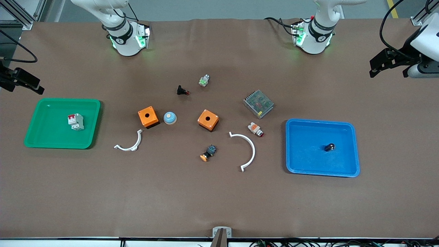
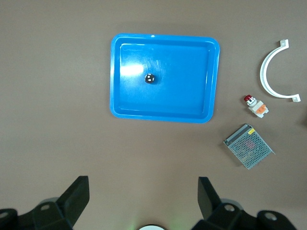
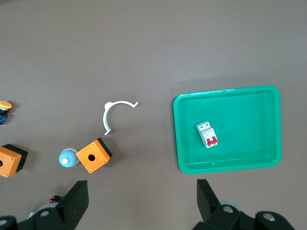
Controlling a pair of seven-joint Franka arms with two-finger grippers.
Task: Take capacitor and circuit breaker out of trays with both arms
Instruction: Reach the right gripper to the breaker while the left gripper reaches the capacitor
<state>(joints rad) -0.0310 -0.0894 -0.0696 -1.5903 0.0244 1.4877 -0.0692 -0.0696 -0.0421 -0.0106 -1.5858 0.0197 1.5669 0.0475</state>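
Both claws wide, empty, high over surface. Left claw (image 2: 141,199): tiny black cylindrical capacitor (image 2: 150,78) ahead in blue plastic tray (image 2: 115,76). Right claw (image 3: 141,201): white-grey circuit breaker (image 3: 207,134) ahead in green plastic tray (image 3: 178,129). Best descend centred, straddling each part.

We're looking at a robotics lab bench: two arm bases are sitting on a table (image 1: 219,206) covered in brown sheet, aluminium framing (image 1: 20,13) is showing at the corners, cables (image 1: 308,243) are running along the edge, and electrical parts like a power supply (image 1: 258,103) are lying around.
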